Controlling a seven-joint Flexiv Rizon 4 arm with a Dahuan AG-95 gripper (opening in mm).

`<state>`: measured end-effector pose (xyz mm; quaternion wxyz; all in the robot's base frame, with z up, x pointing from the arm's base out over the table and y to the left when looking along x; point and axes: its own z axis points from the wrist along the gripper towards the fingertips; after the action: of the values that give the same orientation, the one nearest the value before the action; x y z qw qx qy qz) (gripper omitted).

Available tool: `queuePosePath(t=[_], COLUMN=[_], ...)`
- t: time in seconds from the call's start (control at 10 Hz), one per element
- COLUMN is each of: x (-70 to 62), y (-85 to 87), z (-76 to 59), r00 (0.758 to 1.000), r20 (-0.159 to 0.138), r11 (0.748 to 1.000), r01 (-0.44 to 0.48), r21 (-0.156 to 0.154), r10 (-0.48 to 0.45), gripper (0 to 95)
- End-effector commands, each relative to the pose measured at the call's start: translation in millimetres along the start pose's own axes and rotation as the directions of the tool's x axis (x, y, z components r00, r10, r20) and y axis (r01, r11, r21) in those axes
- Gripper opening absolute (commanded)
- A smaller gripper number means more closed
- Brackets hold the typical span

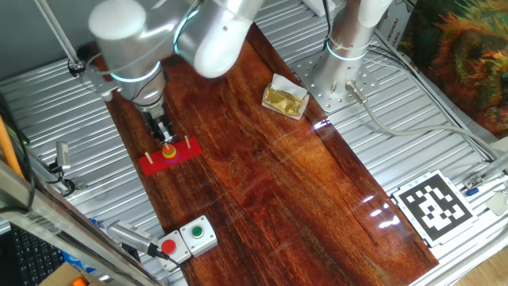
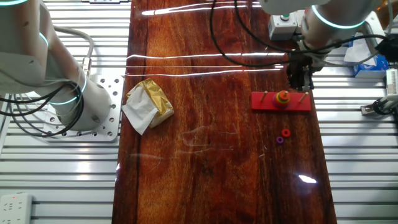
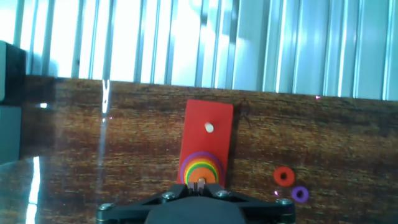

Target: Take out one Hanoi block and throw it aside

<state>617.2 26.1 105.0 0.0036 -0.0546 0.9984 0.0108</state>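
The Hanoi block is the small orange ring (image 3: 199, 175) on top of the rainbow stack (image 1: 170, 151) on the middle peg of the red base (image 2: 281, 102). Yellow, green and purple rings lie under it. My gripper (image 3: 199, 185) hangs just above the stack, its tips over the centre peg. The jaws stand close together with nothing between them. In the fixed views the gripper (image 1: 163, 133) (image 2: 298, 79) sits a little behind and above the stack (image 2: 283, 96). The orange ring rests on the stack, not held.
A tiny red piece (image 2: 285, 132) and a tiny purple piece (image 2: 280, 140) lie on the wood beside the base, also in the hand view (image 3: 284, 176) (image 3: 300, 194). A crumpled gold and white wrapper (image 2: 148, 104) lies mid-table. A button box (image 1: 189, 237) sits at the board's edge.
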Motion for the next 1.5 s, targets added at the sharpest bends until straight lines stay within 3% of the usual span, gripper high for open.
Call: queuePosePath(t=[0.1, 0.4, 0.7, 1.2, 1.3, 1.4, 1.5], x=[1.4, 0.6, -2.3, -6.6, -6.5, -6.5, -6.3], y=[-2.4, -17.8, -17.3, -15.4, -14.9, -14.0, -12.7], z=[2.8, 5.7, 6.1, 6.6, 6.8, 7.1, 7.5], r00=[1.000, 1.000, 0.999, 0.999, 0.999, 0.999, 0.999], r20=[0.010, 0.011, 0.013, 0.013, 0.015, 0.014, 0.016], r11=[1.000, 1.000, 0.999, 0.998, 0.998, 0.998, 0.996], r01=[0.001, -0.012, -0.032, -0.038, -0.032, -0.036, -0.040], r21=[0.002, -0.011, -0.042, -0.048, -0.053, -0.057, -0.081], r10=[-0.001, 0.012, 0.033, 0.038, 0.033, 0.037, 0.041], gripper=[0.0, 0.0, 0.0, 0.0, 38.0, 38.0, 38.0])
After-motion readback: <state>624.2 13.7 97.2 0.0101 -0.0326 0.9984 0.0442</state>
